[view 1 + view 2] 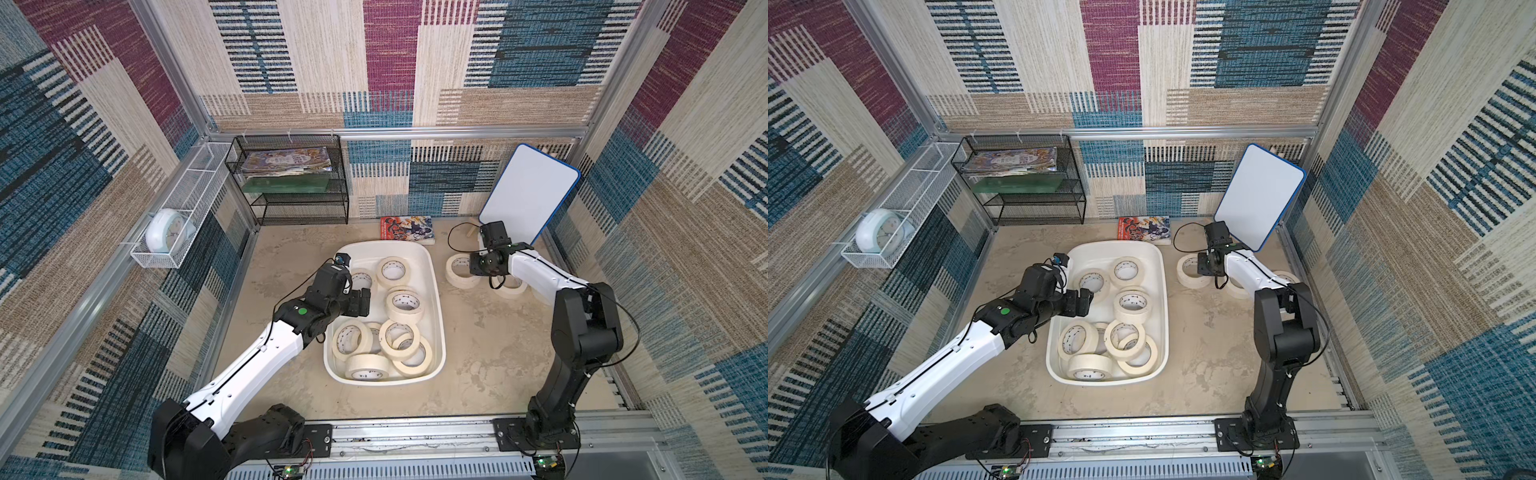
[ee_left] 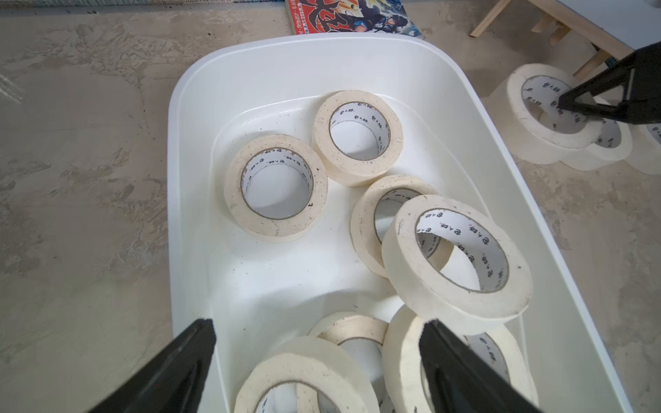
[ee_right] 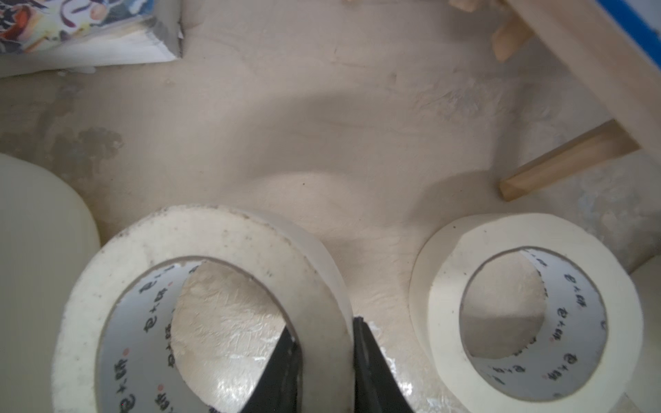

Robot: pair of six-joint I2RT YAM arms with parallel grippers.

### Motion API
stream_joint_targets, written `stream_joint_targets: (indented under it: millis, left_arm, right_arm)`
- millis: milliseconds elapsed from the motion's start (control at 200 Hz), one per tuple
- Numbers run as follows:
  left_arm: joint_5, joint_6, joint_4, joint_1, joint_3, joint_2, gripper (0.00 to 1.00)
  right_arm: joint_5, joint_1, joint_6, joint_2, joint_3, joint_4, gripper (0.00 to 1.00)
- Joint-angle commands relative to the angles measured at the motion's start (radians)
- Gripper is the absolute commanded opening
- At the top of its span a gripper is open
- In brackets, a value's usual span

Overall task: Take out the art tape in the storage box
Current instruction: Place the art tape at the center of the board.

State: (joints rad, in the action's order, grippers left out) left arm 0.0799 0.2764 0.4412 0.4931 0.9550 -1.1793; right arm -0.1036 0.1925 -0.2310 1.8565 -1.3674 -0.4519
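Bright, even, diffuse light from above. Shadows soft and weak: faint band on table [image 1: 478, 353] along near edge of box [image 1: 436, 291]. In right wrist view, broad grey shadow on table beyond tape roll [image 3: 200, 243].

Both top views sharp at centre, with strong wide-angle bending: frame rails [image 1: 174, 75] bow toward picture edges. Whiteboard [image 1: 528, 187] washed out, bluish.

Left wrist view: box nearly blown out, mild sheen on inner wall.

Right wrist view softest: book [image 3: 89, 32] and wooden legs [image 3: 568, 157] blurred, rolls fairly crisp. Bright glints on surface seen through roll's hole.
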Motion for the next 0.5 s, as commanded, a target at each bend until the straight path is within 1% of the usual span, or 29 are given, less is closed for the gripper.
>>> stream_joint_targets:
  millis: [0,240,436,496]
  left_arm:
    - [-0.019,-0.023,-0.035,-0.001,0.008,-0.022,0.95]
    - [-0.049,-0.017,-0.056,-0.001,0.005,-0.076,0.95]
    - [-0.054,-0.016,-0.059,-0.001,0.017,-0.087,0.95]
    - [-0.054,-0.016,-0.061,-0.001,0.021,-0.093,0.96]
  right_arm:
    - [0.011,-0.037,0.011,0.034,-0.012,0.043,0.0]
    - [0.029,-0.073,0.018,0.096,0.013,0.064,0.0]
    - [0.021,-0.073,0.021,0.086,0.058,0.088,0.0]
    - [0.018,-0.073,0.021,0.068,0.077,0.099,0.19]
